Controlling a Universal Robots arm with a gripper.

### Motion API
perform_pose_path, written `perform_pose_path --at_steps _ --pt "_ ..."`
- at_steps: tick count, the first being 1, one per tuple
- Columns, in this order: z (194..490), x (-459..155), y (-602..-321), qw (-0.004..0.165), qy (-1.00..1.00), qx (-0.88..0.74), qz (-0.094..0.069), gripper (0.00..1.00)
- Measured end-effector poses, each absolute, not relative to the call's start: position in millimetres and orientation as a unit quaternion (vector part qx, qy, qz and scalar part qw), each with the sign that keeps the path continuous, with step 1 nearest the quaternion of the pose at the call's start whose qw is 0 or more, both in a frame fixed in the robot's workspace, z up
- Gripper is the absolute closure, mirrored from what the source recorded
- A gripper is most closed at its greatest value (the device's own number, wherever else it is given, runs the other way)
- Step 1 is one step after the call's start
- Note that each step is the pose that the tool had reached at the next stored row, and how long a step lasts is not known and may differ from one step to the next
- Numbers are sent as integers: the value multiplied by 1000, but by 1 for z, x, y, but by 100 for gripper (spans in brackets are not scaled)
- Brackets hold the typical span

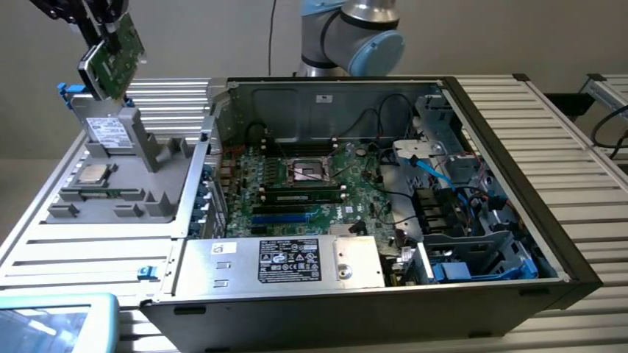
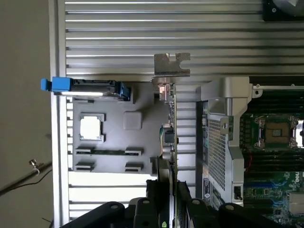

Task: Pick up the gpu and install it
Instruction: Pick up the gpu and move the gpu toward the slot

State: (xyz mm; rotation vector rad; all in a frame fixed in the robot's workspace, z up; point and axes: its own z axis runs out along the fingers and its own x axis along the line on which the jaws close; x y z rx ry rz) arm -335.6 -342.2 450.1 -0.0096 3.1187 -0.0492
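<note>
One pincer (image 1: pixel 106 37), partly cut off, grips the gpu (image 1: pixel 114 65).

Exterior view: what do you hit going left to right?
gpu, raised above the grey holder → CPU socket on the motherboard → blue cable → bare slatted table

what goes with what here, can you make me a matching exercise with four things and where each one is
Things:
1. gpu
2. silver chip
3. power supply
4. blue cable

Places:
a. lying flat on the grey holder
b. held in the gripper, above the holder
c. inside the case, toward the exterior view's right
d. along the case's near edge, black label on top

Pairs: 1-b, 2-a, 3-d, 4-c
</note>
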Motion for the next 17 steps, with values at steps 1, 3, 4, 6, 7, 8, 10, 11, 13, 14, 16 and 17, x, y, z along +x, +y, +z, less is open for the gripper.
perform_pose_path --at_steps 1,3,4,6,7,8,10,11,13,14,16,17 --pt "450 -336 -342 11 1000 -12 -16 73" --pt "450 -336 -342 9 1000 -26 -15 73" --pt "450 -336 -342 7 999 -33 -15 73" --pt "450 -336 -342 4 999 -47 -15 73" --pt "450 -336 -342 3 998 -54 -14 73" --pt "450 -336 -342 2 998 -63 -14 73" --pt "450 -336 -342 2 997 -80 -12 73" --pt "450 -336 -342 3 996 -89 -11 73" --pt "450 -336 -342 3 994 -107 -10 73" --pt "450 -336 -342 3 993 -116 -10 73" --pt "450 -336 -342 3 991 -134 -9 73" --pt "450 -336 -342 3 990 -143 -8 73"
